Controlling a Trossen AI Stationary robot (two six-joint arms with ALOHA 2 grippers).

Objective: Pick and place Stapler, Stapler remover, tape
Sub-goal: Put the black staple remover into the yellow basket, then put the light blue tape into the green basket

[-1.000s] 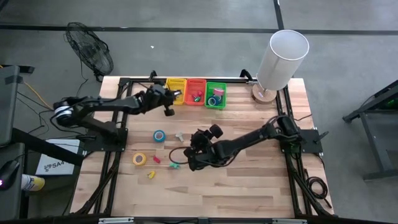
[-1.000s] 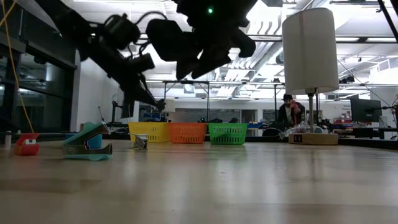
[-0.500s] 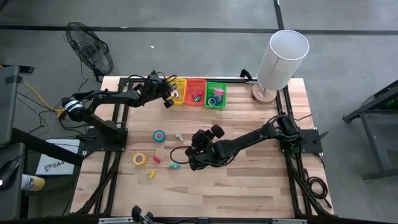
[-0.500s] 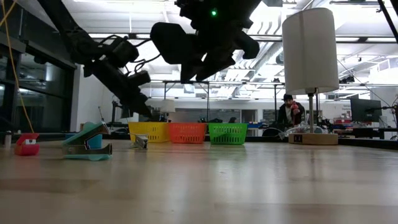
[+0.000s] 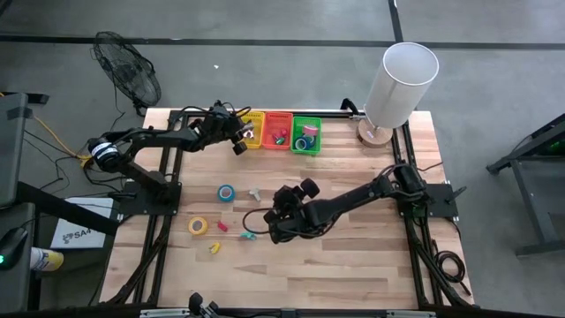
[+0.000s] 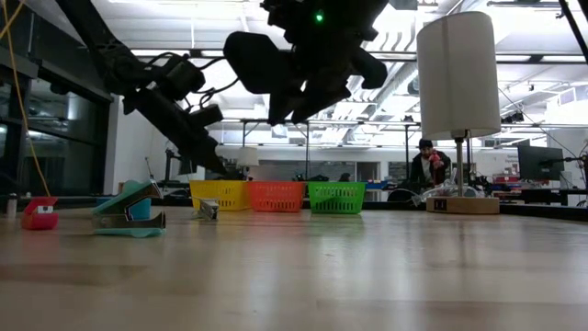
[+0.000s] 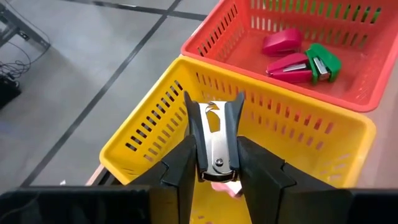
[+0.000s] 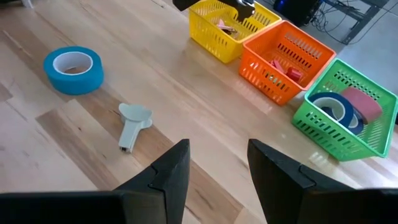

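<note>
- Wooden counter (image 5: 353, 256) under bright ceiling lights, with a white lamp (image 5: 399, 81) at its far right corner and a person visible in the room beyond.
- Left hand (image 7: 214, 163): its fingers pinch a metal staple remover (image 7: 214, 140) and hold it directly above the yellow basket (image 7: 298, 134) at the counter's far edge.
- Step in hand, as judged: delivery of the remover to the yellow basket. The next move calls for spreading the fingers so that it drops inside the walls, then lifting clear without catching the rim.
- Red basket (image 7: 373, 50), just beside the yellow one, holds pink and green staplers (image 7: 301, 59).
- Green basket (image 8: 348, 124), next in the row, holds a blue and a pink tape roll.
- Right hand (image 8: 214, 165): fingers spread and holding nothing, hovering over the middle of the counter.
- Near it on the wood lie a blue tape roll (image 8: 73, 68) and a pale staple remover (image 8: 132, 124).
- Farther toward the near left lie a yellow tape roll (image 5: 198, 226), a teal staple remover (image 6: 129, 211) and a small red stapler (image 6: 39, 213), all still to be sorted.
</note>
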